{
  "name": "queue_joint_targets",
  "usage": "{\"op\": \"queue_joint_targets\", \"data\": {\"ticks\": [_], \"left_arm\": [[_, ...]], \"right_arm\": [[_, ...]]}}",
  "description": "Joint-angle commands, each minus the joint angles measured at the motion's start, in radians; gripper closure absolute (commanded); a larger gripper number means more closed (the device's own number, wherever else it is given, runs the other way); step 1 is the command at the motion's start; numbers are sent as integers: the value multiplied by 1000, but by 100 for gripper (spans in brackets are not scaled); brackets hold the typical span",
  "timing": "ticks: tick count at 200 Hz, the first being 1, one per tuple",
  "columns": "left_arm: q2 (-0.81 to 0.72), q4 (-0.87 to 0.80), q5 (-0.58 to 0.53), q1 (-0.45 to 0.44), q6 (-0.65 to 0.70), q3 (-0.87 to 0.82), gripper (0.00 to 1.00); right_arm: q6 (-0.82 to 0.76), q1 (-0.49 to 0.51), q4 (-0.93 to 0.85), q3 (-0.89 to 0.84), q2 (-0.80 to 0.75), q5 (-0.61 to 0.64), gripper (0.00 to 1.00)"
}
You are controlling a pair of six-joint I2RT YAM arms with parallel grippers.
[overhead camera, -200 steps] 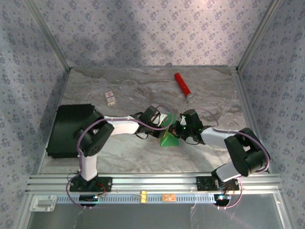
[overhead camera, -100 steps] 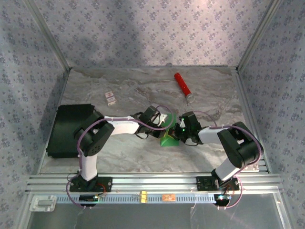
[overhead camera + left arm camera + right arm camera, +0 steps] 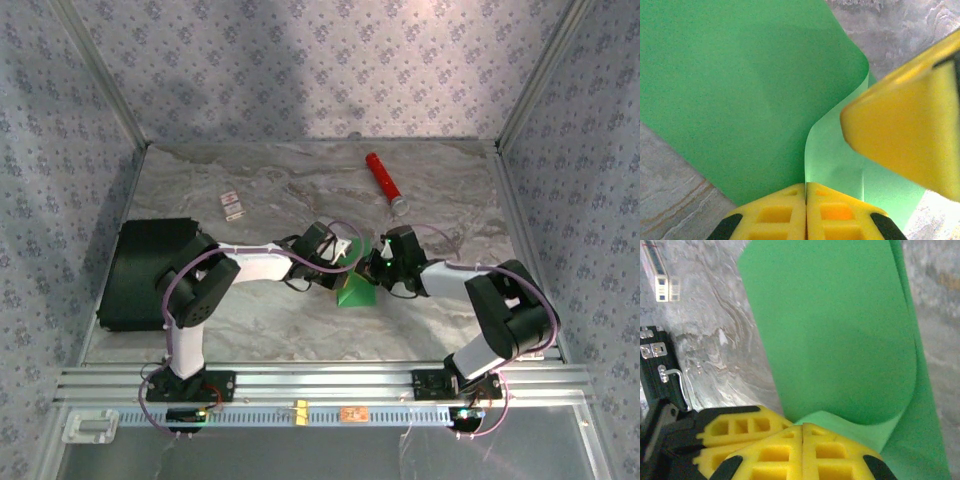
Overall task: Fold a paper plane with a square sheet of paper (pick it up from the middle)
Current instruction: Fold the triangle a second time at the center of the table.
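Observation:
The square sheet of paper [image 3: 355, 292] is bright green and stands curled on the marble table [image 3: 280, 320], between the two arms. My left gripper [image 3: 349, 270] reaches it from the left. In the left wrist view the left gripper [image 3: 806, 189] is shut with an edge of the paper [image 3: 740, 90] pinched in the seam. My right gripper [image 3: 373, 275] meets it from the right. In the right wrist view the right gripper [image 3: 802, 429] is shut and empty, just over a pale folded flap of the paper [image 3: 840, 330], which bows away in a wide curl. The two grippers almost touch.
A red cylinder [image 3: 383, 180] lies at the back right. A black flat box [image 3: 145, 275] sits at the left edge, and its latch side is seen as the black flat box [image 3: 660, 370]. A small white card [image 3: 232, 206] lies behind the left arm. Patterned walls close three sides.
The right arm's elbow swung inward, then eased back a little, and its gripper shifted slightly. The paper and the left gripper stayed almost where they were. Both grippers remained shut.

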Motion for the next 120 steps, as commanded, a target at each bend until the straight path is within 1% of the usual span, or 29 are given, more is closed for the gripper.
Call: {"op": "queue_joint_targets", "data": {"ticks": [1,46,92,120], "left_arm": [[39,-65,7,2,8,-7,93],[40,-67,7,4,8,-7,93],[42,-73,10,5,11,-5,93],[40,-71,12,5,9,-8,93]], "right_arm": [[-27,-13,-50,8,34,33,95],[-18,-39,-27,-65,52,82,95],[-28,-78,-30,-28,13,8,95],[-33,-90,-38,2,-2,-7,95]]}}
